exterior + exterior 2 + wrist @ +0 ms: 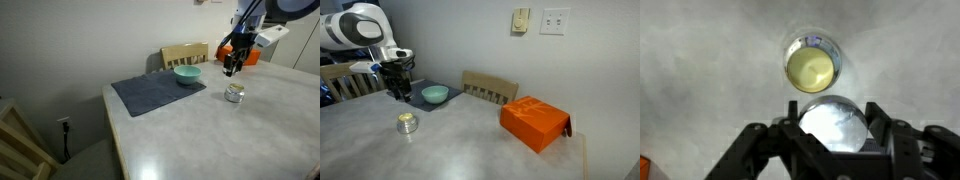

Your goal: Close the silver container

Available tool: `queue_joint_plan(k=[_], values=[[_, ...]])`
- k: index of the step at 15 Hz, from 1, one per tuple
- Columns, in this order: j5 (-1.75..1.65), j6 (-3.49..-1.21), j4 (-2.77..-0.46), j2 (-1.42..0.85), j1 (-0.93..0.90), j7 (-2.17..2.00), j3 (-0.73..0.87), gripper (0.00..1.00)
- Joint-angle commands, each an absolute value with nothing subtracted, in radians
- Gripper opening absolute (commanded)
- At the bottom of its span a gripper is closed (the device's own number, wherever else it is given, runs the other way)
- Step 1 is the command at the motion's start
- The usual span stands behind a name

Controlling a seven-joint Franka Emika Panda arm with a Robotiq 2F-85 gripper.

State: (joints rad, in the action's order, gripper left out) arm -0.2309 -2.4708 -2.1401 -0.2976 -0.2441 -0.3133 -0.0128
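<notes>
tool [832, 122] is pinching the shiny lid [835, 132]; the silver container [812, 68] is sitting open on the counter [700, 70] at twelve o'clock, so centring the lid over its rim before lowering seems wise.

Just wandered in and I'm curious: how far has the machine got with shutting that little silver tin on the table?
Done: the gripper appears to grip the round shiny metal lid. In hand: it hangs above the small round silver tin, which shows a pale yellow inside, uncovered. Left: lower the lid onto the tin and let go.
</notes>
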Motion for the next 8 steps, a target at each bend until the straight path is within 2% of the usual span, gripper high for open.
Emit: queue_joint_plan(k=[1,5,6,8], values=[[-0.198,-2.445,-2.139,-0.289,-0.222,-0.302,-0.031,0.68],[-0.168,-2.424,-2.141,-0.276,-0.205,-0.289,-0.035,0.68],[-0.167,-2.427,-2.128,-0.292,-0.201,-0.279,-0.035,0.43],[-0.170,-2.453,-2.129,-0.308,-0.195,-0.285,-0.026,0.43]])
